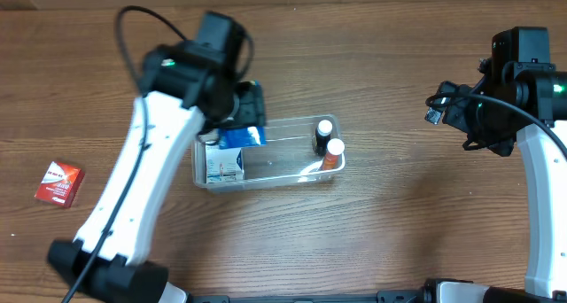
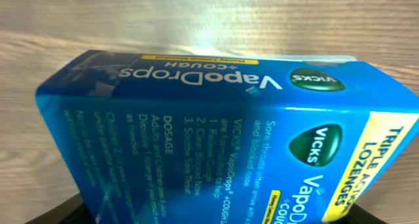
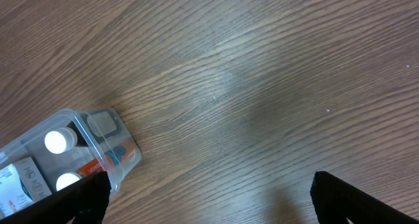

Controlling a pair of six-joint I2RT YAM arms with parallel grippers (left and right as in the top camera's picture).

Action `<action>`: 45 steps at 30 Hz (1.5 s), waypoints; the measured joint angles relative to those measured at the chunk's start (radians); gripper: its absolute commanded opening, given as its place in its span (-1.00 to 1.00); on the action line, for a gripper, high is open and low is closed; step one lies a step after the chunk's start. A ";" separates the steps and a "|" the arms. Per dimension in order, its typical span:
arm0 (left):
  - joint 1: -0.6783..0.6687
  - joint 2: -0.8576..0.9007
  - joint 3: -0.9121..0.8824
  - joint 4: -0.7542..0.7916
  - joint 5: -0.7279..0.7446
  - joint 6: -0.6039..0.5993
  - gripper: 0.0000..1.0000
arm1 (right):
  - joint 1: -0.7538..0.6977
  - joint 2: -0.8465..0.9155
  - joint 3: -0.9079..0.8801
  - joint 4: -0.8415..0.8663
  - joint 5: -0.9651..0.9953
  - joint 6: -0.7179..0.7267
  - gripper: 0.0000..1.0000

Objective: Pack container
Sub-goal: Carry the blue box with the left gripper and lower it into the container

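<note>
The clear plastic container [image 1: 292, 173] sits mid-table. It holds a white-and-blue box [image 1: 223, 164] at its left end and two white-capped bottles, one dark [image 1: 322, 135] and one orange [image 1: 332, 154], at its right end. My left gripper [image 1: 241, 117] is shut on a blue Vicks VapoDrops box [image 1: 242, 136] and holds it over the container's left end; the box fills the left wrist view [image 2: 216, 132]. My right gripper [image 1: 443, 108] is open and empty, far right of the container, whose right end shows in the right wrist view [image 3: 105, 142].
A small red box [image 1: 59, 182] lies on the wooden table at the far left. A black cable loops above the left arm.
</note>
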 measured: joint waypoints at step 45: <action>-0.097 0.332 -0.216 0.129 -0.044 -0.183 -0.91 | 0.000 0.000 0.000 0.000 -0.001 0.000 1.00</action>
